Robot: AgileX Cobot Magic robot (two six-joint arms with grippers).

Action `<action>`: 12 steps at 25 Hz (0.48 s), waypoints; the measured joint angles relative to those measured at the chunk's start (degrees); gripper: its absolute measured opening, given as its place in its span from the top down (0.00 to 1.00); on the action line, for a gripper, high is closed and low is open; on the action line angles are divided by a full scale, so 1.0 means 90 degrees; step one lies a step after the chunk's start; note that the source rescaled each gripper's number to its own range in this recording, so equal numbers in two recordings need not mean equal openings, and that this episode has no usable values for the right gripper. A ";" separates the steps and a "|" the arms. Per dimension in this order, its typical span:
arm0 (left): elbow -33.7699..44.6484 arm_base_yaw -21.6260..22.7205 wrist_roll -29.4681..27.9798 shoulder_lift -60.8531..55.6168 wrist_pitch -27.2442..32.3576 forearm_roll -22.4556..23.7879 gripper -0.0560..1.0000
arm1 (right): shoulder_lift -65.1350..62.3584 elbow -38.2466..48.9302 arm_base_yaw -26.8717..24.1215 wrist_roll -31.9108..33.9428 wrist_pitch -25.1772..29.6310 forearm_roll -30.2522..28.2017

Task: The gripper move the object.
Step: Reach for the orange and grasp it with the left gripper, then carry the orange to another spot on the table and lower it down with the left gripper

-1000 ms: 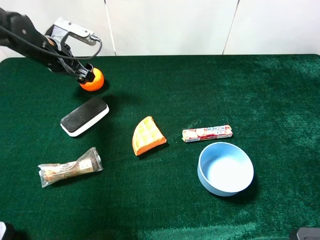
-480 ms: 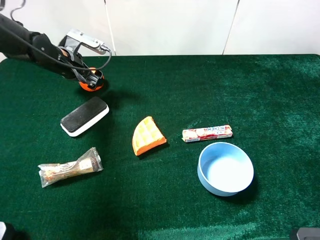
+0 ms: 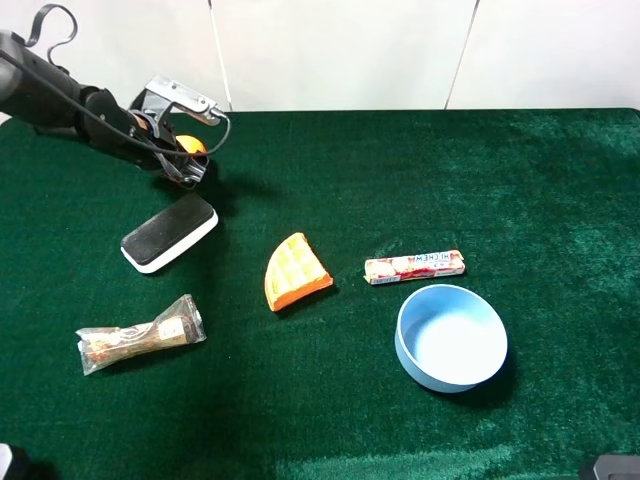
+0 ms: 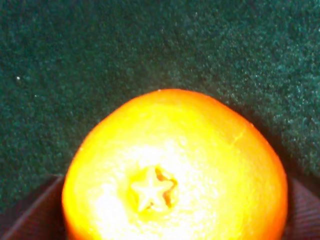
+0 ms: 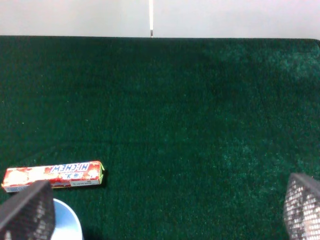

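Note:
The small round orange fruit (image 3: 191,144) is at the far left of the green table, mostly hidden behind my left gripper (image 3: 184,160). In the left wrist view the fruit (image 4: 175,170) fills the frame, its star-shaped dimple facing the camera, with dark fingers (image 4: 30,210) at both sides. The left gripper is shut on it. I cannot tell whether the fruit touches the cloth. My right gripper (image 5: 162,212) is open and empty over the right part of the table, its fingertips (image 5: 27,210) wide apart.
A black-and-white eraser (image 3: 168,232) lies just in front of the left gripper. An orange waffle wedge (image 3: 296,272), a candy pack (image 3: 414,266), a blue bowl (image 3: 451,337) and a wrapped snack (image 3: 140,335) lie on the cloth (image 3: 400,170).
The left gripper has moved a little right and toward the table's far edge with the fruit. Its wrist has turned so the fruit is now mostly hidden.

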 joint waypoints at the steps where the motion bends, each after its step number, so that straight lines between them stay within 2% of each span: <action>1: 0.0000 0.0000 0.0000 0.0000 0.0000 0.0000 0.95 | 0.0000 0.0000 0.0000 0.0000 0.0000 0.0000; 12: 0.0000 0.0000 0.0000 0.0000 0.0000 -0.0006 0.95 | 0.0000 0.0000 0.0000 0.0000 0.0000 0.0000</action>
